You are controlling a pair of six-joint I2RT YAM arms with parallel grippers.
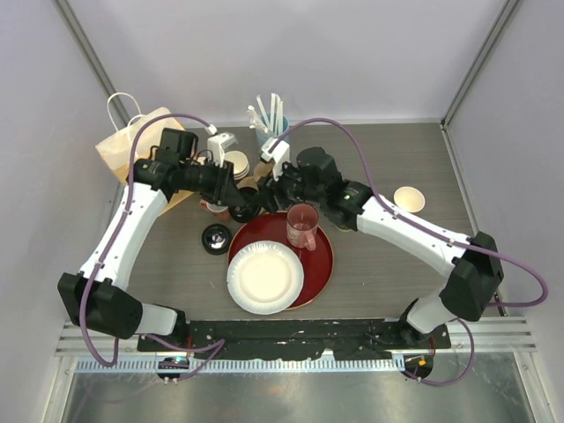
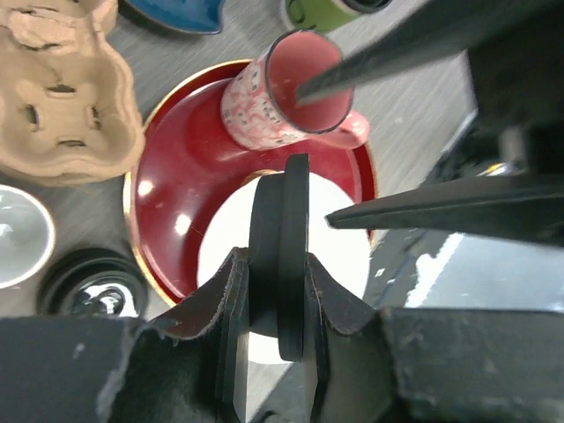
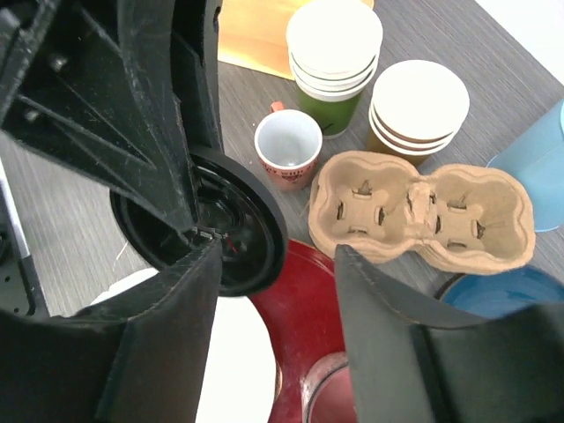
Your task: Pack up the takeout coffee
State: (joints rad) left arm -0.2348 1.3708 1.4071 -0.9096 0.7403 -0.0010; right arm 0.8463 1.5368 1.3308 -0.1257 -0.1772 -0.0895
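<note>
Little is packed: the cardboard cup carrier (image 3: 423, 211) toward the far edge of the counter (image 1: 379, 286) holds nothing, one black-lidded cup (image 1: 216, 238) stands mid-counter, the left pincer (image 2: 278, 264) is clamped on a black lid (image 2: 282, 198), and the right pincer (image 3: 278, 251) is opening beside it.

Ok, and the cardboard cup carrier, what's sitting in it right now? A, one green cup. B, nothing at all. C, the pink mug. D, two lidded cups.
B: in the right wrist view the cardboard cup carrier shows both visible pockets bare, with no cup in either.
</note>
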